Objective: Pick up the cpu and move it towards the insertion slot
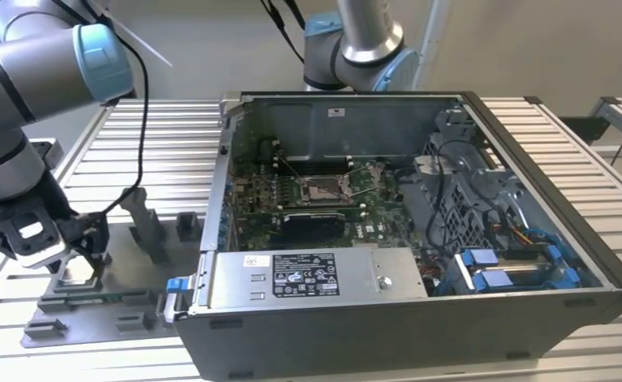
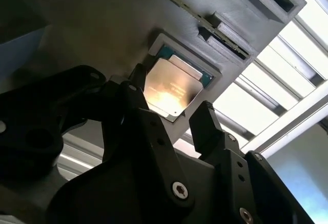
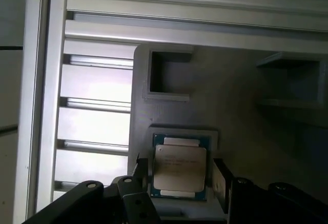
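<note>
In the second wrist view, the gripper (image 2: 170, 97) is seen closest. Its black fingers (image 2: 128, 96) are spread open on two sides of the cpu (image 2: 169, 83), which lies flat in a grey fixture (image 2: 102, 24).

In the first wrist view, the cpu (image 3: 179, 166) is not grasped yet.

In the exterior view, the insertion slot (image 1: 322, 189) is found well apart, inside the computer case (image 1: 565, 263).

The cpu is judged light, stiff and easily hurt, so its side edges should be pinched gently.

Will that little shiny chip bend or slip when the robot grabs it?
The cpu has a flat metal top, so it probably stays stiff. Its shiny surface may be slippery. Small and thin, it likely feels light and won't roll.
</note>
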Available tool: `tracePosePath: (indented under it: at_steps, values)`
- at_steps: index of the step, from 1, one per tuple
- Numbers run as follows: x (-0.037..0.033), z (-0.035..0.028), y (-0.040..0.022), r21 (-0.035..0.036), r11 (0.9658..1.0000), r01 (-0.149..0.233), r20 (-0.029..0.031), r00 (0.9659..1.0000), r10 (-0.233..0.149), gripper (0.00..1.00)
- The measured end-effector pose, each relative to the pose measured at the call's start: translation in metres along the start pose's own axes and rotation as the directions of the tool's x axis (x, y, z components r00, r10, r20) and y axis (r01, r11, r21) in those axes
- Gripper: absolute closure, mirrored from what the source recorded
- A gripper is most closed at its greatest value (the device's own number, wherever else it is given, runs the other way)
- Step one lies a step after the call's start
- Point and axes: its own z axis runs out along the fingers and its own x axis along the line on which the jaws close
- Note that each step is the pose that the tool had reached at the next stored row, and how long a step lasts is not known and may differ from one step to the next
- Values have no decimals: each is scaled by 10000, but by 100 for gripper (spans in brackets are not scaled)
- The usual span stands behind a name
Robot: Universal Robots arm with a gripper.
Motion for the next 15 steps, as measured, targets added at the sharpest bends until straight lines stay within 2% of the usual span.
tracePosePath:
  at_steps: [15]
  values:
    - [-2,79,17,2,10000,0,-3,10000,0,0]
